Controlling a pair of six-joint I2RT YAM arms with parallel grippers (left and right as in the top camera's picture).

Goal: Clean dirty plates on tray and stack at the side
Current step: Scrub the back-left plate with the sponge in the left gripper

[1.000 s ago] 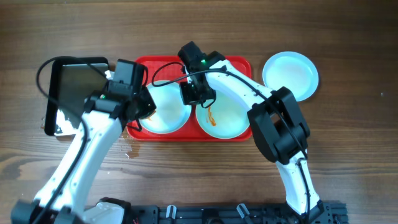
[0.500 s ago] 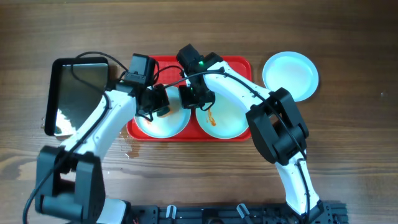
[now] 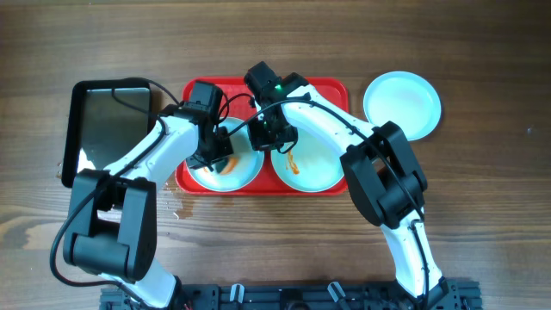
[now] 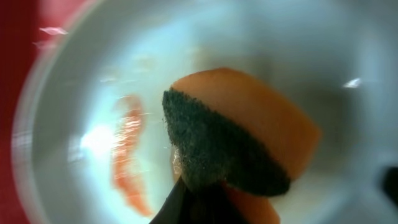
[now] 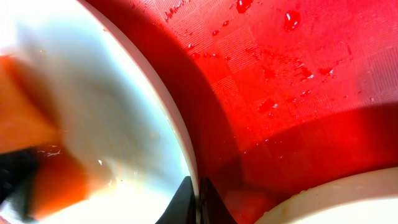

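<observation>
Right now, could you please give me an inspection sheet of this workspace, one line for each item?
Surface: wooden table, with water drops by the tray's near left corner.
Job's things: red tray holds the left plate and the right plate, both with an orange smear. The third plate lies on the table right of the tray and looks clean.
Clutter: black pan left of the tray.
Grippers: left gripper shut on a sponge, over the left plate. Right gripper seems to be pinching that plate's rim.
Cables: black arm cables loop over the pan and the tray.
Surroundings: nothing seen.
</observation>
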